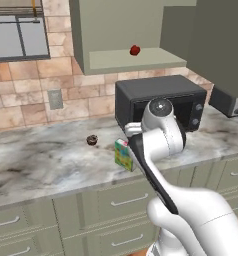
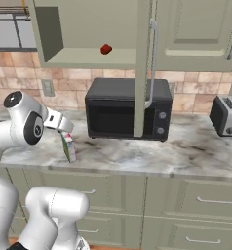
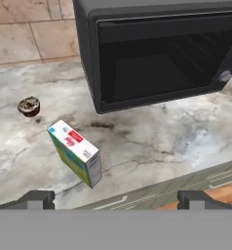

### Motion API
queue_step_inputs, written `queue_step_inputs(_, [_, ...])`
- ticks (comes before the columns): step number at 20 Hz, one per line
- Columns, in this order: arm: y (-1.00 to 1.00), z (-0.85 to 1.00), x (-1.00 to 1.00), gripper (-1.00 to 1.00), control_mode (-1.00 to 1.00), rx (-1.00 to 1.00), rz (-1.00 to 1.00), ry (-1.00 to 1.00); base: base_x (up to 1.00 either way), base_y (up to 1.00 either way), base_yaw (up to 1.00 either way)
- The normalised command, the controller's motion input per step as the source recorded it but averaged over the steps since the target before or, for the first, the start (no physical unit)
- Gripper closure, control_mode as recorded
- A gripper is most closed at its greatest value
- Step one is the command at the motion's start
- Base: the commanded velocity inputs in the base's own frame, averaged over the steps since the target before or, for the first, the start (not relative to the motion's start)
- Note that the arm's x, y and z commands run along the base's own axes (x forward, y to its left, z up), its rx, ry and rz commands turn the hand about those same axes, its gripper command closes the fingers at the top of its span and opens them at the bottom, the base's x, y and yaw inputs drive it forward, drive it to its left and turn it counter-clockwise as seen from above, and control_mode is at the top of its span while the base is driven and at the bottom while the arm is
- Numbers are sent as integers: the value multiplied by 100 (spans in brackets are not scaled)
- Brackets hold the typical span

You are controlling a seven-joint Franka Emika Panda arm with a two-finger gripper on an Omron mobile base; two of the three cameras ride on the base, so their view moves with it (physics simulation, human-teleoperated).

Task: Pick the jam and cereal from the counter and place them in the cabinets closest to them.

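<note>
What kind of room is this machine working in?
A kitchen, though a computer-rendered one. A black microwave and a toaster stand on a marble counter over drawer units, with wall cabinets above and a cereal box out.

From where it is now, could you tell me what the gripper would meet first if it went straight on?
Probably the counter in front of the microwave, to the right of the cereal, though depth is unclear. The gripper is open.

You are looking at a home kitchen: a grey-veined marble counter carries a black boxy microwave and a silver toaster, backed by tan stone wall tiles, with pale grey-green panelled wall cabinets above and matching bar-handled drawers below.
</note>
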Motion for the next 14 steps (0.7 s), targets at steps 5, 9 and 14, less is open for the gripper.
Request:
queue_step_inputs(5, [1, -13, 3, -100, -100, 0, 2, 0, 0, 0, 0])
queue_step_inputs(9, [3, -23, 10, -100, -100, 0, 3, 2, 0, 0, 0])
queue_step_inputs(14, [3, -26, 30, -100, -100, 0, 7, 4, 0, 0, 0])
